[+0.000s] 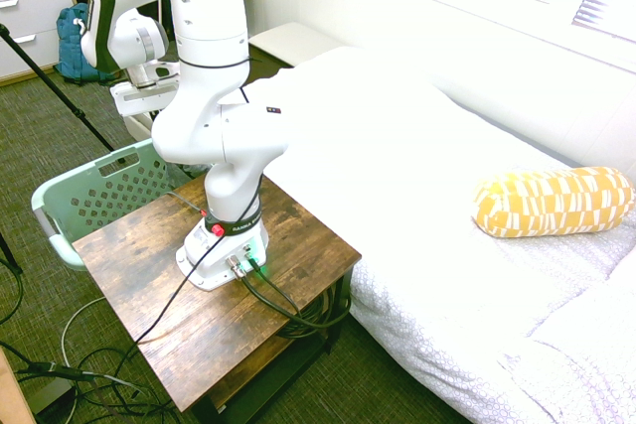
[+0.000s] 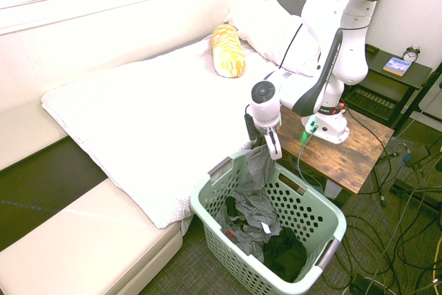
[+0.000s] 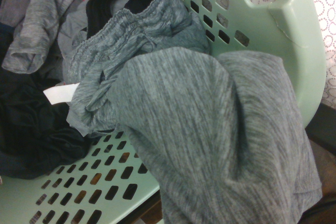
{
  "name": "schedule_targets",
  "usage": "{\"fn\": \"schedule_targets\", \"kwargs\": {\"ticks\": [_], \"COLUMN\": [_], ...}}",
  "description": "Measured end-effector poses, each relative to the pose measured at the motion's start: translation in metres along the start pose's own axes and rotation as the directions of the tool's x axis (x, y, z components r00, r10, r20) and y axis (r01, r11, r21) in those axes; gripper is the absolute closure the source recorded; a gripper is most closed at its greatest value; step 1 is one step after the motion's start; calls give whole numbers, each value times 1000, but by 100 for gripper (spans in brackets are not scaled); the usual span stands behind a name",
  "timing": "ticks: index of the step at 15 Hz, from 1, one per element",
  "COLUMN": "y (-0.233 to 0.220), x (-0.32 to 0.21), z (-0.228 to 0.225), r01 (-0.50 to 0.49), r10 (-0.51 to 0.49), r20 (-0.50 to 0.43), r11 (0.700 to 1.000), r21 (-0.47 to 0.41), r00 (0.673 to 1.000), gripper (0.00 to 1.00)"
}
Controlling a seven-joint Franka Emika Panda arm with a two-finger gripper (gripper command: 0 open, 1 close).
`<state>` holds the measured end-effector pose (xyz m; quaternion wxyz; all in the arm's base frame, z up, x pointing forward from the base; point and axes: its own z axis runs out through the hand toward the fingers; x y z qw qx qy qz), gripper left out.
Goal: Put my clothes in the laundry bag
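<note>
The mint-green laundry basket (image 2: pixel 324 222) sits on the floor closest to us, with dark clothing piled inside. The grey shorts (image 2: pixel 259 168) hang down into it, lower end on the pile, top pinched in the gripper (image 2: pixel 266 144) just above the rim. To the right stands the wooden table (image 2: pixel 359 150).

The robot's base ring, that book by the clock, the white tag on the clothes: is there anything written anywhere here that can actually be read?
Nothing can be read for certain.
Black band round the arm's base: white lettering, too small to read.
Book on the dark side table: cover print blurred.
Alarm clock: face too small to read.
White tag on the grey clothes in the laundry bag: blank as seen.
</note>
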<state>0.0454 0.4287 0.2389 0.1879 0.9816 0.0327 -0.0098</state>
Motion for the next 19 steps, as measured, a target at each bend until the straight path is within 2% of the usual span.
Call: {"fn": "schedule_targets", "kwargs": {"ticks": [6,8,10,12,15,19], "y": [3,16,49,103,214,380], "x": [21,62,125,193,285,363], "z": [-11,-29,-53,-71,-86,-74], "r01": [-33,-93,-175,-261,-380,-535], "r10": [33,93,175,261,374,511], "r20": [-15,-13,-5,15,70,161], "r11": [999,995,982,959,910,812], "r21": [21,40,74,108,165,234], "r00": [999,996,984,965,925,845], "gripper": [0,0,0,0,0,0]}}
